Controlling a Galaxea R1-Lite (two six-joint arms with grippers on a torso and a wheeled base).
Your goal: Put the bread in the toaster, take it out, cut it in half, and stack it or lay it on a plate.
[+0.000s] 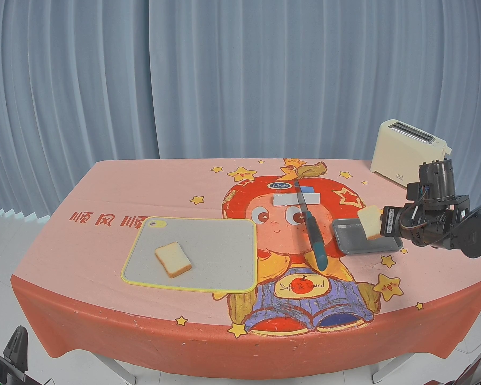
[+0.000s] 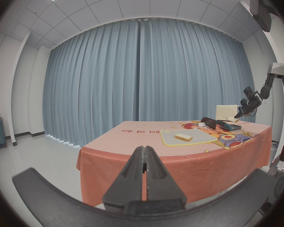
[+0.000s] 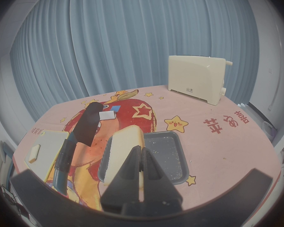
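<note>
Pinching bread slice (image 1: 370,221) thinly in right gripper (image 1: 381,223) over tray (image 1: 348,240), right of frame; could slip or catch toaster (image 1: 406,152) slot if tilted. Left gripper (image 2: 144,152) pressed together, empty.

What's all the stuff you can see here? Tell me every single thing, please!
table: 1, pink cartoon cloth, in front of the curtain
curtain: 1, blue-grey, behind the table
board: 1, grey with yellow rim, left part of the table
tray: 1, dark grey, right part of the table
toaster: 1, cream, far right corner
knife: 1, teal handle, lying between board and tray
cards: 2, white and blue, under the knife's blade
bread: 2, pale with brown crust; one flat on the board, one held over the tray
left gripper: 1, black, shut, away from the table, off its left side
right gripper: 1, black, shut on bread
</note>
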